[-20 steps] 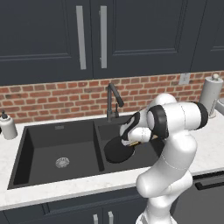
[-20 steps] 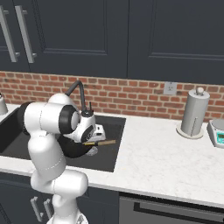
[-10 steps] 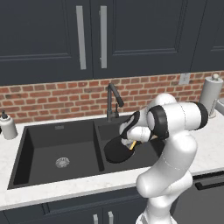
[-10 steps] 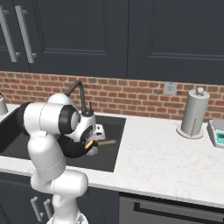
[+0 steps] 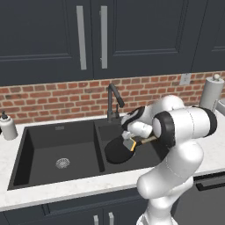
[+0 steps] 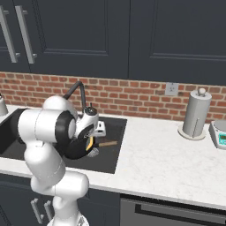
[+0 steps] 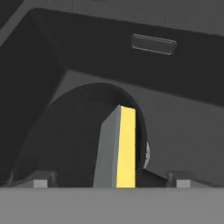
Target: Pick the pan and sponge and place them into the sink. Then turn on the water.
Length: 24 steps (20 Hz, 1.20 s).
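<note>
Releasing the sponge into the sink looks to be the step in hand: the matte black double basin is set into the pale surface, and the arm reaches down into the basin nearer the paper roll, where the pan already lies on the floor with its thin brown handle pointing toward the right-hand rim. In the hand view the sponge stands on edge, grey face beside yellow, over the pan's dark round, between the two small finger tips, which sit well apart at either side with a gap to the block, so the pincer is spread wide and pinching nothing; whether the sponge rests on the pan or is dropping cannot be told. Judging from that, both things are in the sink and what remains is the water. The next move calls for lifting the hand clear of the basin and bringing it up to the dark gooseneck faucet at the back rim, where no blue stream runs yet; its lever is too small to make out. Little stands in the way: the faucet's spout arches just above the hand, so the rise should go around it. Off to the sides, well apart from the work, stand a paper towel roll, a small scale and a soap bottle, with dark cabinets over the brick backsplash.
</note>
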{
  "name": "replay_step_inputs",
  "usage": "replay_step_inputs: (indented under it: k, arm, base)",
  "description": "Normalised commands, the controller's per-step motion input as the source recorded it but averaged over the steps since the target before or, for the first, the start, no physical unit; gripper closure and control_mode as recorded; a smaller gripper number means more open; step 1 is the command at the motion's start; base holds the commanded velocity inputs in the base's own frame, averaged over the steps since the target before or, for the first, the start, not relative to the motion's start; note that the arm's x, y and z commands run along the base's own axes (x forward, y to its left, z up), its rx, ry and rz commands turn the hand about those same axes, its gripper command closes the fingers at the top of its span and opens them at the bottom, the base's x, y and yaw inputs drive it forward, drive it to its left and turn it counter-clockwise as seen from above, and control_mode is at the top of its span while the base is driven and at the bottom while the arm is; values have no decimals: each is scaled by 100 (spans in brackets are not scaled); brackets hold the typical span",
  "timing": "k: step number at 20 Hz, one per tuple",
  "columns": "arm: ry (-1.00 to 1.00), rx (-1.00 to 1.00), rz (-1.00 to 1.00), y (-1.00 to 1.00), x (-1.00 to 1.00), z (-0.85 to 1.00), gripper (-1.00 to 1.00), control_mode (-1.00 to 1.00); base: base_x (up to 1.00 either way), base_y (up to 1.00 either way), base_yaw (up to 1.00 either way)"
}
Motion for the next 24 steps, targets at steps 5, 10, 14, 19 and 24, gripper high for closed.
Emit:
replay_step_inputs:
  k: [5, 10, 14, 19, 24]
  arm:
    - [-13, 26, 0, 0, 0, 44, -100, -100]
    - [-1, 16, 0, 1, 2, 39, -100, -100]
    - [4, 0, 0, -3, 3, 0, -100, -100]
    - [0, 0, 0, 0, 0, 0, -100, -100]
    - [0, 9, 0, 0, 0, 6, -100, -100]
  base:
    - [0, 0, 0]
    - [0, 0, 0]
    - [0, 0, 0]
    - [0, 0, 0]
    - [0, 0, 0]
